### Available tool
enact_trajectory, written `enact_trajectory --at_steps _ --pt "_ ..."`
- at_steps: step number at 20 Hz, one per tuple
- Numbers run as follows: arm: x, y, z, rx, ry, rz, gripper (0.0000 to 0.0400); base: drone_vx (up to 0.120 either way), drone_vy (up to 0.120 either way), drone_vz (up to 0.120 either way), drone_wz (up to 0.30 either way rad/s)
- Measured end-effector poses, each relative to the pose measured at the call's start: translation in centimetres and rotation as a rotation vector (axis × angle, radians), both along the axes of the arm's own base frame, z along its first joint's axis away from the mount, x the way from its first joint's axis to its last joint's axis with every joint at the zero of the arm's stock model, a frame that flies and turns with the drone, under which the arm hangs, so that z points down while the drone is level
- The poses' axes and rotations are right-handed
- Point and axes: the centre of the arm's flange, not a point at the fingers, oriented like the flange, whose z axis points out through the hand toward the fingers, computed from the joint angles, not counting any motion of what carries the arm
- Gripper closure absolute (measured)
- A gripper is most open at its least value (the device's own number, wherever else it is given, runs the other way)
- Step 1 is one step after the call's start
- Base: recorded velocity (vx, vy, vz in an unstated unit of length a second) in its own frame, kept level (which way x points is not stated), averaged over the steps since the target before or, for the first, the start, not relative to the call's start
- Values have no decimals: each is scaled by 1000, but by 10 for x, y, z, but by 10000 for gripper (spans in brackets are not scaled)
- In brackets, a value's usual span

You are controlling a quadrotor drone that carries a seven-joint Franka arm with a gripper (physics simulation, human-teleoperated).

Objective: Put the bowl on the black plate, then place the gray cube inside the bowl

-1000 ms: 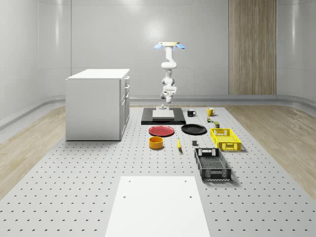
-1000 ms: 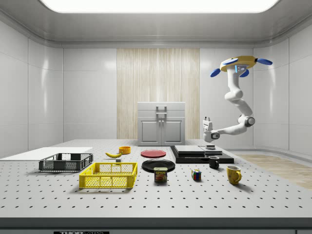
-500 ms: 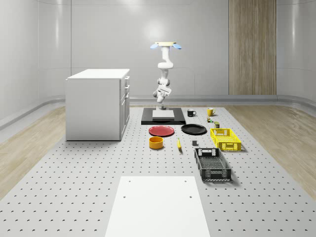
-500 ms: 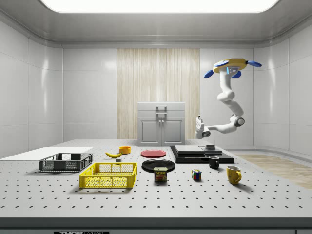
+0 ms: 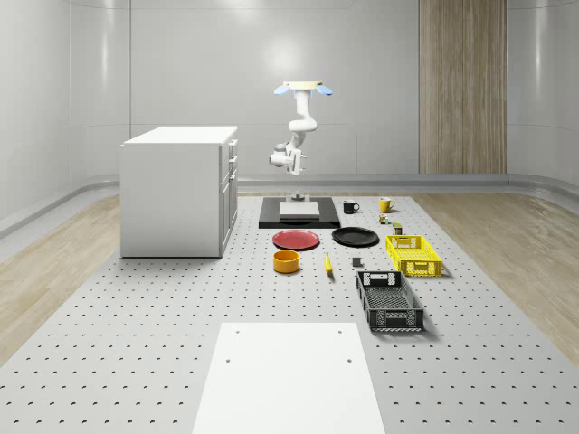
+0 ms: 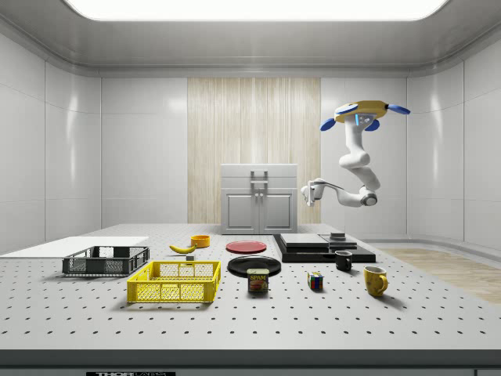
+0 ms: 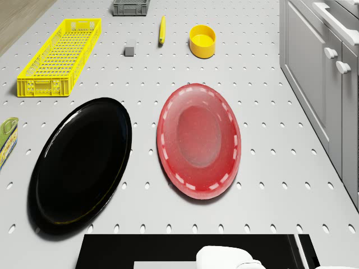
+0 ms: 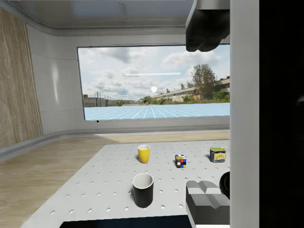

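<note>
The table (image 5: 136,316) spreads well below the gripper (image 6: 309,193), which hangs in the air about level with the top of the cabinet (image 5: 178,190). The cabinet stands off to one side of the gripper, at the whole-scene view's left. The drone (image 5: 303,88) hovers above the gripper, over the table's far end, and the arm bends down and forward from it. Straight under the gripper lies the black platform (image 5: 299,217).

In the wrist view the gripper (image 8: 207,118) is open, with a wide gap between its fingers (image 8: 206,206) and nothing held.

The black basket (image 5: 389,300) is the farthest thing from the gripper. The yellow basket (image 7: 59,56) lies nearer, and its mesh floor shows bare.

The black plate (image 7: 81,163) and the red plate (image 7: 198,140) lie side by side, close together but apart, just past the platform and well below the gripper. Both faces are bare.

The bowl (image 7: 202,41), yellow with a bare inside, sits on the table beyond the red plate, well apart from the gripper and from the black plate. A banana (image 7: 162,29) lies just beside it.

In the wrist view a black mug (image 8: 143,189) stands nearest the gripper, with a yellow mug (image 8: 144,153), a can (image 8: 217,154) and a puzzle cube (image 8: 180,161) behind it.

The gray cube (image 7: 129,51) rests on the table between the banana and the yellow basket, far below and ahead of the gripper.
</note>
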Motion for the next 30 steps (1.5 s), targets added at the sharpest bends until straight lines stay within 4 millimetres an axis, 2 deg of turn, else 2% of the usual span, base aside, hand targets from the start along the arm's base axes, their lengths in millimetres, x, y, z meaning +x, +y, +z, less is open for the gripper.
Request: enact_trajectory --at_steps 2,5,10,15,22,25,30 --pt "1 -15 -27 -310 0 -12 0 120 0 -120 0" --pt "2 -41 -51 -667 1 -24 0 120 0 -120 0" --pt "2 -70 -64 -997 5 -33 0 120 0 -120 0" --pt "2 -84 -66 -1136 8 -35 0 120 -64 -120 0" --pt "2 -90 -67 -1204 10 -36 0 120 -120 -120 0" --pt "2 -91 -67 -1215 10 -36 0 120 -93 0 0" --pt "2 -92 -67 -1224 10 -36 0 120 0 0 0"
